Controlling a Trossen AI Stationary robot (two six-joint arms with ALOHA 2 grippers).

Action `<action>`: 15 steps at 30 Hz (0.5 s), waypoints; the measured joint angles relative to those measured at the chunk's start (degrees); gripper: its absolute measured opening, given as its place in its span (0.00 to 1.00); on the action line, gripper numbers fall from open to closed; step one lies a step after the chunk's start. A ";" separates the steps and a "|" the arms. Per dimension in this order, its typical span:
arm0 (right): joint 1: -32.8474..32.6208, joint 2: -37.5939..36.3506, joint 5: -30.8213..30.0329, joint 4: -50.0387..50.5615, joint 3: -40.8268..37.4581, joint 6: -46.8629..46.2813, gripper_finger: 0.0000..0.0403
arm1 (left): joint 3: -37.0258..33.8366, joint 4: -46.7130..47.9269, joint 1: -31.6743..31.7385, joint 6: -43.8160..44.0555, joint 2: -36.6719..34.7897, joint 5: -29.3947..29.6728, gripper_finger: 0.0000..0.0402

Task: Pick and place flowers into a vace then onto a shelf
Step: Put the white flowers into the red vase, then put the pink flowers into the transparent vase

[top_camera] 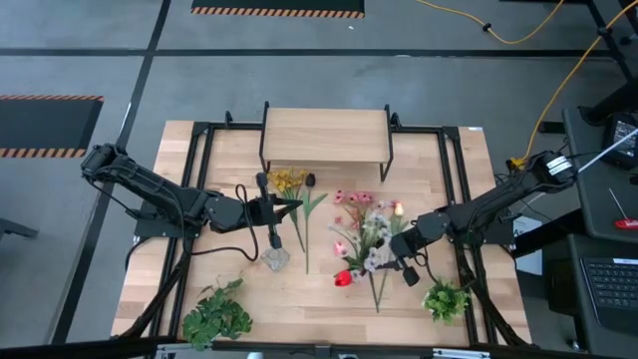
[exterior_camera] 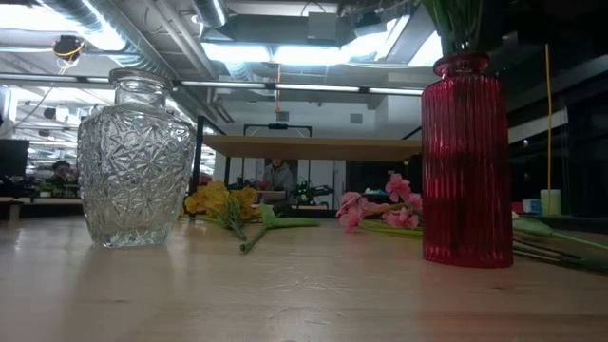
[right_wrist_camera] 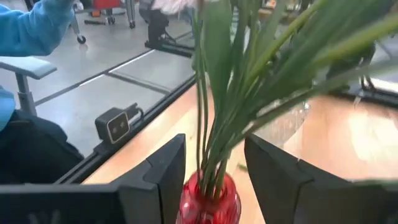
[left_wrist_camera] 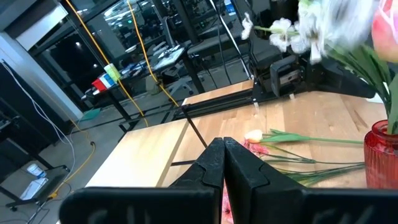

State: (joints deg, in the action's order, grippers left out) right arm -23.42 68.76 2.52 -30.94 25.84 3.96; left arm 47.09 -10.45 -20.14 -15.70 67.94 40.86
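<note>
A red ribbed vase (top_camera: 343,278) (exterior_camera: 465,161) stands on the table with a bunch of flowers (top_camera: 371,231) in it; their green stems (right_wrist_camera: 217,118) rise from its neck. More flowers lie flat in front of the shelf (top_camera: 324,135) (exterior_camera: 313,147): yellow ones (top_camera: 288,181) (exterior_camera: 223,201) and pink ones (top_camera: 351,197) (exterior_camera: 380,209). A clear cut-glass vase (top_camera: 276,258) (exterior_camera: 133,161) stands upright. My right gripper (top_camera: 403,257) (right_wrist_camera: 214,146) is open just right of the red vase, a finger on either side of the stems. My left gripper (top_camera: 287,207) (left_wrist_camera: 224,158) is shut and empty above the table, between the yellow flowers and the clear vase.
Two leafy green plants sit near the table's near edge, one at the left (top_camera: 217,317) and one at the right (top_camera: 445,299). A black metal frame (top_camera: 454,189) runs along the table's sides. A person in a blue sleeve (right_wrist_camera: 31,31) sits beyond the table.
</note>
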 joint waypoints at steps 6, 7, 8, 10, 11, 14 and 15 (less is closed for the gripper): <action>0.00 -3.53 0.00 6.25 0.00 -0.91 0.42 | 0.00 0.01 -0.01 0.00 0.00 0.00 0.01; 0.00 -4.12 0.00 7.03 -0.01 -0.91 0.42 | 0.00 0.01 -0.01 0.00 0.00 -0.01 0.01; 0.00 -4.64 0.00 7.83 0.00 -0.91 0.42 | 0.00 0.01 0.00 0.00 0.00 0.00 0.01; 0.00 -5.80 0.00 9.58 -0.01 -0.91 0.42 | 0.00 0.03 0.00 0.00 0.00 0.00 0.01; 0.00 -6.44 -0.02 10.48 -0.01 -0.92 0.42 | 0.00 0.03 0.00 0.00 0.00 -0.02 0.01; 0.00 -8.33 -0.04 12.50 -0.01 -0.93 0.42 | 0.00 0.05 -0.01 0.00 0.00 -0.02 0.01; 0.00 -8.95 -0.04 13.08 0.00 -0.93 0.42 | 0.00 0.05 -0.02 0.00 0.00 0.00 0.01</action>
State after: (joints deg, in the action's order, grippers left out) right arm -23.42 59.81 2.48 -17.86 25.84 3.03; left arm 47.09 -10.39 -20.16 -15.70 67.94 40.86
